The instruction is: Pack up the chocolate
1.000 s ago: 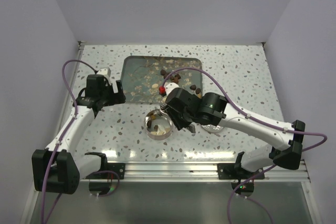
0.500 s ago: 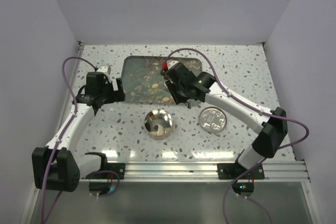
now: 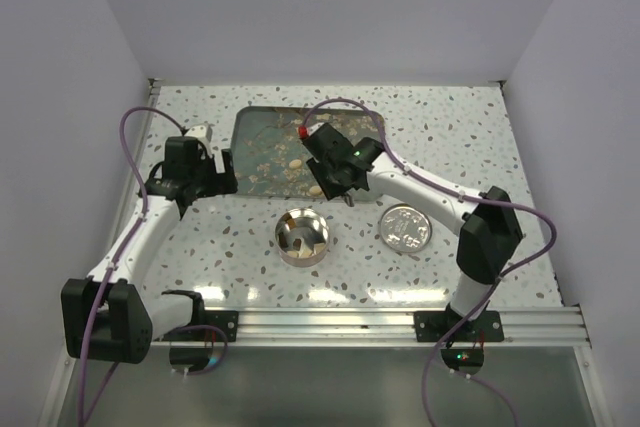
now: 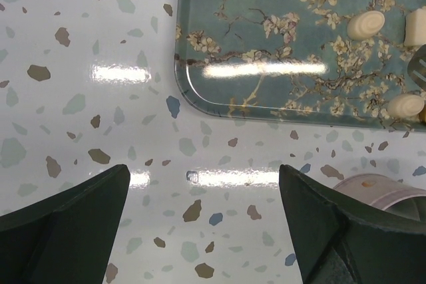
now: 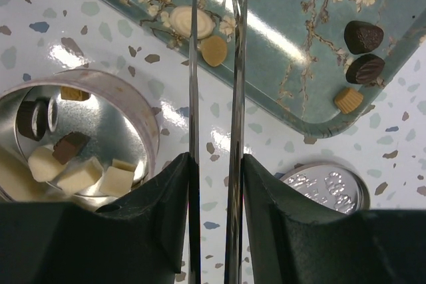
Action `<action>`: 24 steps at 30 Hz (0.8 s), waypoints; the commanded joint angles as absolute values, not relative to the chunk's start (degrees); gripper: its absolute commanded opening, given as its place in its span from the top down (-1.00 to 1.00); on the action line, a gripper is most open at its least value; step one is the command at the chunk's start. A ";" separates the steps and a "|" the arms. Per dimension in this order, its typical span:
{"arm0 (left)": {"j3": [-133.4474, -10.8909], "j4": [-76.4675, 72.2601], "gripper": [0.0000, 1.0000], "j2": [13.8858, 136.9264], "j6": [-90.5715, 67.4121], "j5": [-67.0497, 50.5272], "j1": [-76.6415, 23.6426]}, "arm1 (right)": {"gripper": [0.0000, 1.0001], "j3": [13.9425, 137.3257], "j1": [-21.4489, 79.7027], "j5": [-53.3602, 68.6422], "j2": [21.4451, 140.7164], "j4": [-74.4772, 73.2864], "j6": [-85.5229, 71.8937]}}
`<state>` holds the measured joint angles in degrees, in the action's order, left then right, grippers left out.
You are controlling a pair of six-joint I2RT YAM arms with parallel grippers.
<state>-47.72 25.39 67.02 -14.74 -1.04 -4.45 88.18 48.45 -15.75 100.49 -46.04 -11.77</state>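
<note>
The right jaws pinch thin metal tongs (image 5: 194, 84). A tan chocolate (image 5: 214, 50) shows between their two blades, by the tray's (image 5: 293, 4) near edge. The left jaws gape wide, empty, farther off over the bench (image 4: 66, 131).

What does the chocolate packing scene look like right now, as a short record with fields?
tin: open, chocolates inside
lid: flat on table, right of tin
tray: more chocolates on it
right gripper: shut on tongs, which reach over tray edge
left gripper: open, empty, above table by tray corner
</note>
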 commanded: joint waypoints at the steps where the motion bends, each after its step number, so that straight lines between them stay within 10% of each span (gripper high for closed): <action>1: -49.22 25.05 -1.00 67.50 -12.83 -0.53 -3.78 | 0.21 90.70 48.08 -17.49 102.12 -44.03 -11.25; 24: -49.57 23.82 -1.00 69.87 -11.51 -1.23 -2.90 | 0.17 96.15 46.85 -18.81 108.10 -45.53 -12.92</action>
